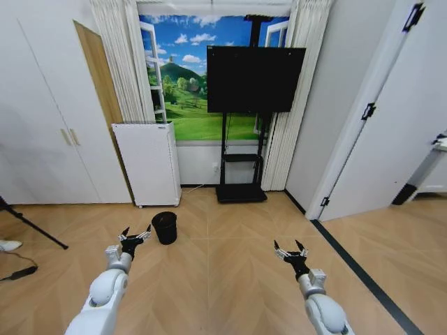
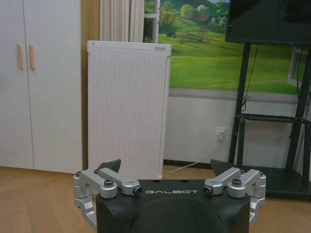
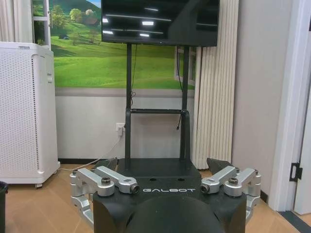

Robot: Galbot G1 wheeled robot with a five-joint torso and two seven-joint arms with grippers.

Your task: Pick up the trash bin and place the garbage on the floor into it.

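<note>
Head view: small black round mesh trash bin (image 1: 165, 227) stands on the wood floor, just ahead of the left gripper (image 1: 134, 237), fingers spread, holding nothing. Right gripper (image 1: 291, 251) likewise spread and unladen, well apart. Bin likely light and stiff; take it at the rim.

Left wrist view: tall white perforated appliance (image 2: 127, 109) stands ahead.

Right wrist view: black TV stand (image 3: 156, 138).
</note>
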